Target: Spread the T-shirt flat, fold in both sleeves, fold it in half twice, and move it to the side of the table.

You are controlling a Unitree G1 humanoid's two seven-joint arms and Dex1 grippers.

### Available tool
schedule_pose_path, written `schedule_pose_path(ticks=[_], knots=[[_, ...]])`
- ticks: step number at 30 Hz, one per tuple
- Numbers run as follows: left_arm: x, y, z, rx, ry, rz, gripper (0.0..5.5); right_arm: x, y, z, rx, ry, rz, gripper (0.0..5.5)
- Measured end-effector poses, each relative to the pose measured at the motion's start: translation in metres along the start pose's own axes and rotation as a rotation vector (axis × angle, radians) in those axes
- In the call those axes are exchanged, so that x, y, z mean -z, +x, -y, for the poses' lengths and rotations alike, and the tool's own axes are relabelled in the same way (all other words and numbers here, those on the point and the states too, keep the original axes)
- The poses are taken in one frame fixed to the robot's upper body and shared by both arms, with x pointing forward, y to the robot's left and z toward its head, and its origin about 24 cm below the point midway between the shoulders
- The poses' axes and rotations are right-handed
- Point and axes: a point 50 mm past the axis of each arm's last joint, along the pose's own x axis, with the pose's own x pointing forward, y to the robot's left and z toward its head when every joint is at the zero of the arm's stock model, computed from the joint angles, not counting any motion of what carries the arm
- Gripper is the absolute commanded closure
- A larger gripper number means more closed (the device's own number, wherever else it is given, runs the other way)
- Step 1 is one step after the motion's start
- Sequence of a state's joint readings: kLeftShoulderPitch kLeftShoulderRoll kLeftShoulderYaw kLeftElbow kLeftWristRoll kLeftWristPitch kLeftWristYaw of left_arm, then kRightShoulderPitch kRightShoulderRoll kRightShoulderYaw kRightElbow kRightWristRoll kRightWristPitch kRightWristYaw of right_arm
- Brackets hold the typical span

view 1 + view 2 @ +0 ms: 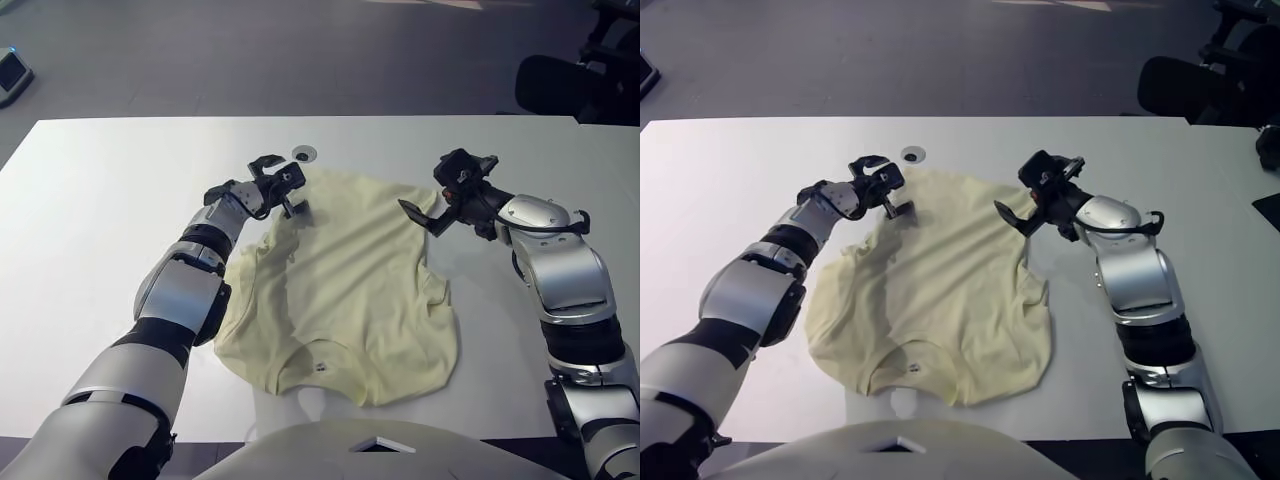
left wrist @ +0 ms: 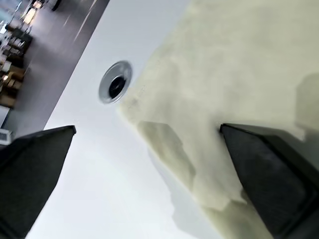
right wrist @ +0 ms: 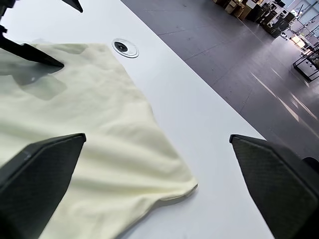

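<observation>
The rumpled T-shirt is lying mid-table, collar toward the near edge, while the left gripper and right gripper, fingers apart, are hovering at its far corners, where each should probably be pinching just the hem and pulling outward evenly.

No text, number or sign can be read. The T-shirt has a small neck label with dark marks on it, but they are too small to make out.
</observation>
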State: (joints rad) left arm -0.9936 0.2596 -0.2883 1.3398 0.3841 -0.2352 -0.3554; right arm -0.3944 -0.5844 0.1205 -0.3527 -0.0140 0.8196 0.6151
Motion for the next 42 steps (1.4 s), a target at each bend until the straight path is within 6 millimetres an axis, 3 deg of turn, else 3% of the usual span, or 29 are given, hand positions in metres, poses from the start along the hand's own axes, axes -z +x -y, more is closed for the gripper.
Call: schedule_pose_path(ticks=[6,9,13,16,20,22,24,29,32,35,38,40,42], knots=[[0.043,-0.022,-0.028,-0.166,-0.027,-0.17,0.1,0.0,0.0,0.0,-0.006,-0.006,-0.002,0.14],[0.053,-0.029,-0.034,-0.194,-0.029,-0.203,0.1,0.0,0.0,0.0,0.001,-0.008,-0.003,0.14],[0.054,-0.031,-0.037,-0.213,-0.123,-0.172,0.1,0.002,-0.001,0.003,0.027,0.036,-0.009,0.14],[0.046,-0.033,-0.046,-0.247,-0.266,-0.052,0.1,0.007,-0.001,0.001,0.019,0.126,-0.016,0.14],[0.019,-0.055,-0.097,-0.389,-0.417,0.192,0.1,0.008,-0.006,0.0,0.05,0.234,-0.005,0.14],[0.018,-0.076,-0.122,-0.464,-0.444,0.266,0.1,0.01,-0.009,-0.004,0.069,0.284,0.005,0.14],[0.029,-0.098,-0.128,-0.511,-0.487,0.286,0.1,0.01,-0.011,-0.007,0.077,0.323,0.022,0.14],[0.076,-0.125,-0.083,-0.491,-0.688,0.189,0.1,0.013,-0.016,-0.017,0.09,0.395,0.048,0.14],[0.096,-0.141,-0.042,-0.424,-0.862,0.13,0.1,0.02,-0.023,-0.025,0.119,0.47,0.049,0.14],[0.113,-0.17,0.009,-0.303,-1.061,0.029,0.1,0.032,-0.039,-0.035,0.184,0.595,0.039,0.14],[0.122,-0.204,0.042,-0.177,-1.217,-0.065,0.1,0.04,-0.058,-0.038,0.27,0.7,0.029,0.14],[0.121,-0.226,0.046,-0.09,-1.274,-0.103,0.1,0.043,-0.071,-0.038,0.333,0.748,0.018,0.14],[0.118,-0.235,0.046,-0.031,-1.308,-0.129,0.1,0.043,-0.076,-0.04,0.346,0.77,0.012,0.14]])
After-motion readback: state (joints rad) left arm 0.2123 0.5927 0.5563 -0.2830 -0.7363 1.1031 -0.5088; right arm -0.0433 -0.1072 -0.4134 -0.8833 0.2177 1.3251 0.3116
